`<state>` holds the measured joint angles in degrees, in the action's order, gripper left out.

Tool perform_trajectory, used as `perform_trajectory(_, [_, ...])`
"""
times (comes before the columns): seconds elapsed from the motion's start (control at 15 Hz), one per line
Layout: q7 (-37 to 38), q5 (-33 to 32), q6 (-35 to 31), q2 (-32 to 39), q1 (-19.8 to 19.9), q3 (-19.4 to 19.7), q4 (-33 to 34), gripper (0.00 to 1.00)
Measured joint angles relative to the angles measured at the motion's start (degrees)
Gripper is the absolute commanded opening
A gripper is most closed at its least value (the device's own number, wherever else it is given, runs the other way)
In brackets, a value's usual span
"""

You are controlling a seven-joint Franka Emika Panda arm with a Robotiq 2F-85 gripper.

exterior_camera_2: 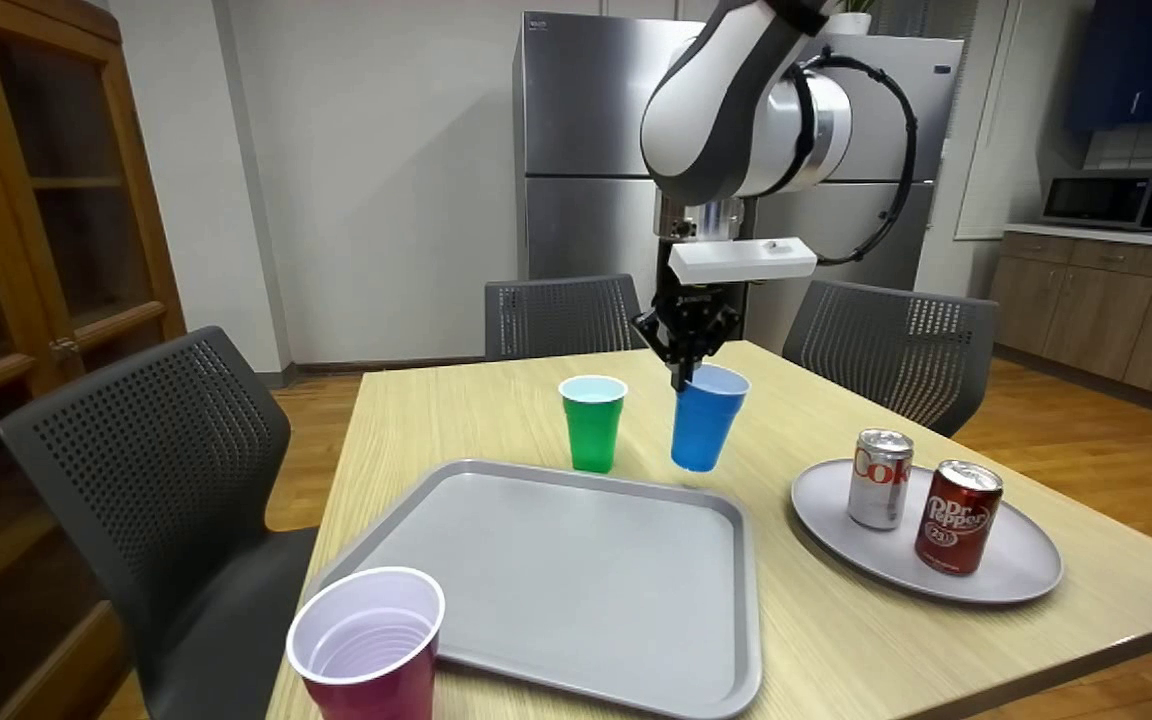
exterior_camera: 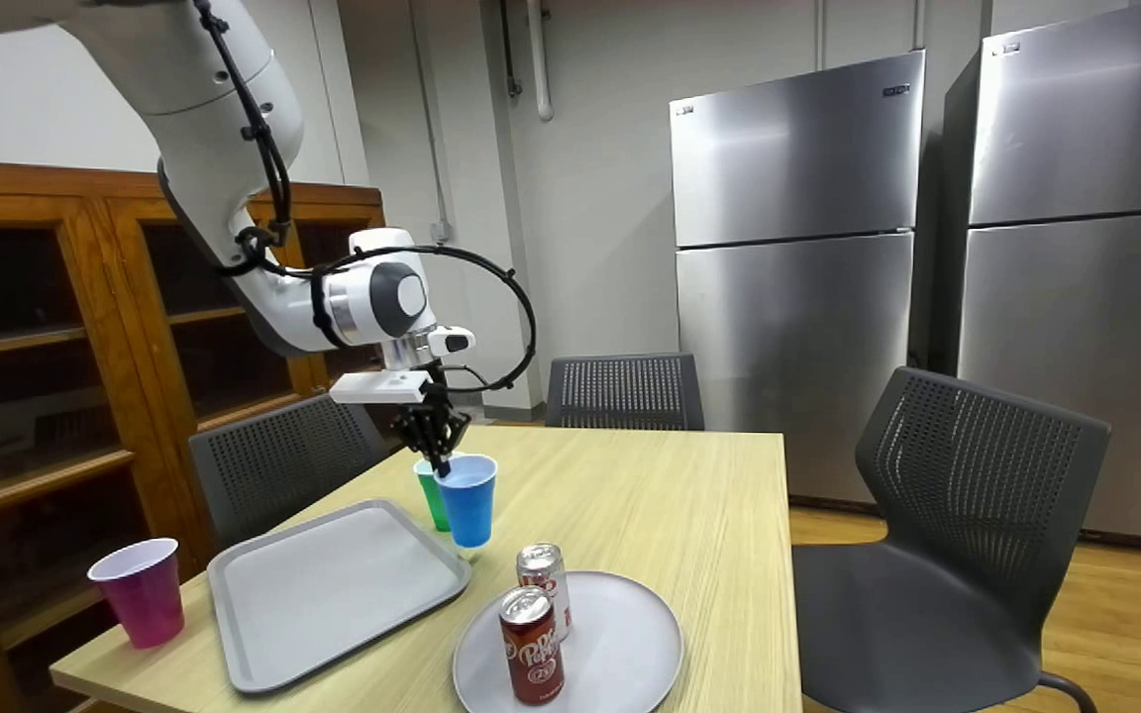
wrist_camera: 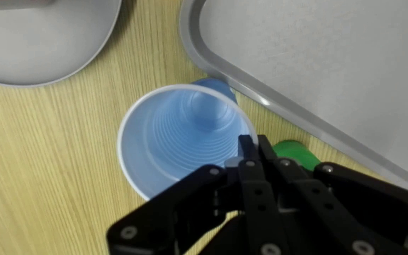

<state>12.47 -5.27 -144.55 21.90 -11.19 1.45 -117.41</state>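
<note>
Robotiq gripper (wrist_camera: 257, 140) narrow, pinching blue plastic cup (exterior_camera_2: 702, 430) by the rim; cup tilted, just below the gripper, base contact with wood-grain table (exterior_camera: 670, 505) unclear. Green plastic cup (exterior_camera_2: 593, 432) upright, lower, close by. Gray rectangular tray (exterior_camera_2: 586, 580) near gripper. Farther off: round gray plate (exterior_camera: 630, 634) bearing silver Coke can (exterior_camera_2: 879, 490) and Dr Pepper can (exterior_camera_2: 956, 520). Across tray from gripper: purple plastic cup (exterior_camera: 145, 602).

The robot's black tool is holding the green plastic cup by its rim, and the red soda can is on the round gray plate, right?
Not quite: the wrist view shows the black tool holding the tapered blue plastic cup by its rim, not the green plastic cup. The red cylindrical metal can is on the round gray plate.
</note>
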Motion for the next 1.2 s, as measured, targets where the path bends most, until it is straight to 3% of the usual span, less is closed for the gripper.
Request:
perform_trajectory(0.73, [1.26, 0.00, 1.65, 6.27, 0.14, 1.82, 5.93, 0.01])
perform_trajectory(0.8, [1.35, 0.00, 1.80, 6.52, 0.13, 1.86, 6.22, 0.24])
perform_trajectory(1.2, [2.13, 0.00, 3.65, 7.13, 0.13, 2.00, 7.49, 0.67])
